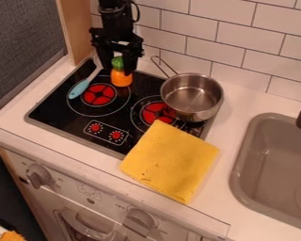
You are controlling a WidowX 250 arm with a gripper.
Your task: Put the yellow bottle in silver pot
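upper left of the frame, pincer (pixel 118 69) at orange bottle (pixel 122 79), can't tell whether clamped; pot (pixel 213 106) upper right of centre.

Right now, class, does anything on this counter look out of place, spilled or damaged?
The yellow cloth looks out of place: it lies partly over the stovetop, a fire risk if that were hot, and has small dark marks. The silver pot sits partly past the stovetop's edge. I see no spill.
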